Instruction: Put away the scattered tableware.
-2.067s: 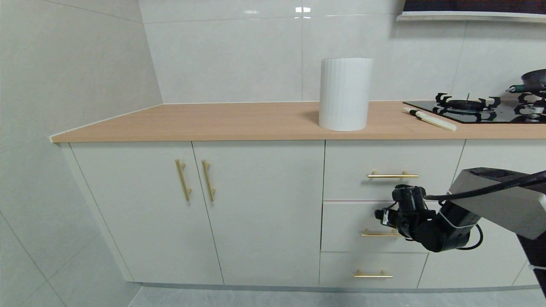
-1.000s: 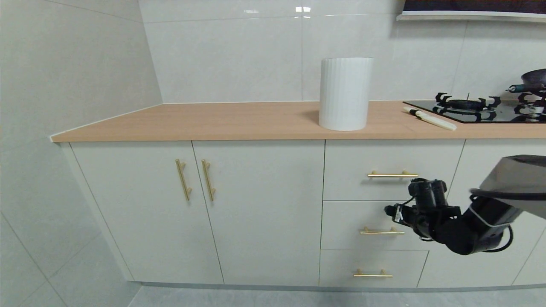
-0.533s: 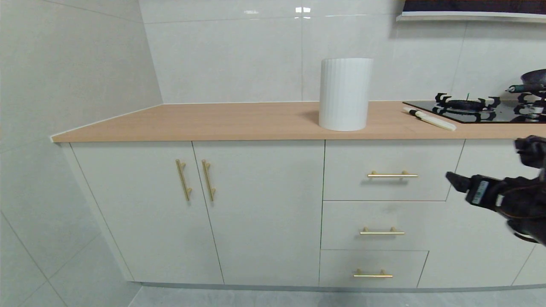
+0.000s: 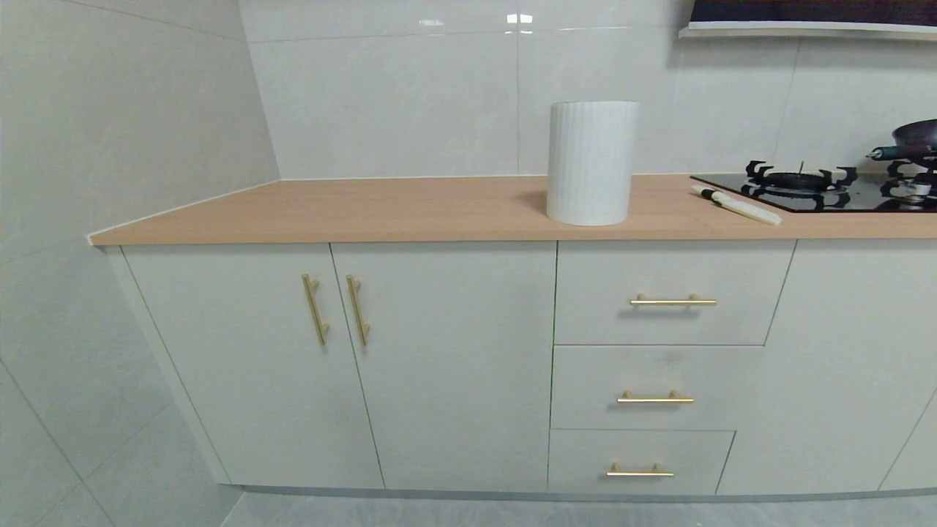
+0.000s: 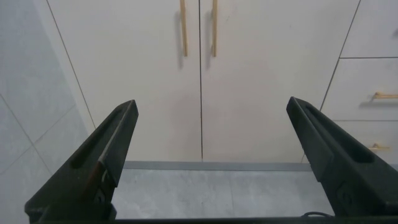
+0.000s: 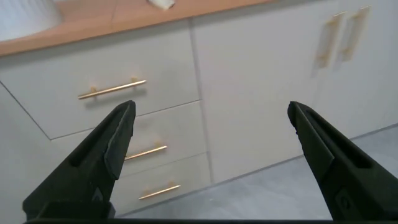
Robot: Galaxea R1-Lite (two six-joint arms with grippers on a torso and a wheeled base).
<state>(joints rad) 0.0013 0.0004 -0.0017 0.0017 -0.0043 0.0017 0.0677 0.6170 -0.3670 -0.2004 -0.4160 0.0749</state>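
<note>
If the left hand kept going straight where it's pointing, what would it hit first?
Probably the double cabinet doors, low down near their seam; nothing shows nearer ahead of the open left hand.

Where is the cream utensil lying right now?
In the head view, the cream utensil lies on the wooden countertop at the right, between the white ribbed container and the gas hob.

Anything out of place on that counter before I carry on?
Yes: a cream utensil, possibly a knife, lies loose and slanted on the countertop beside the hob, right of the white canister.
</note>
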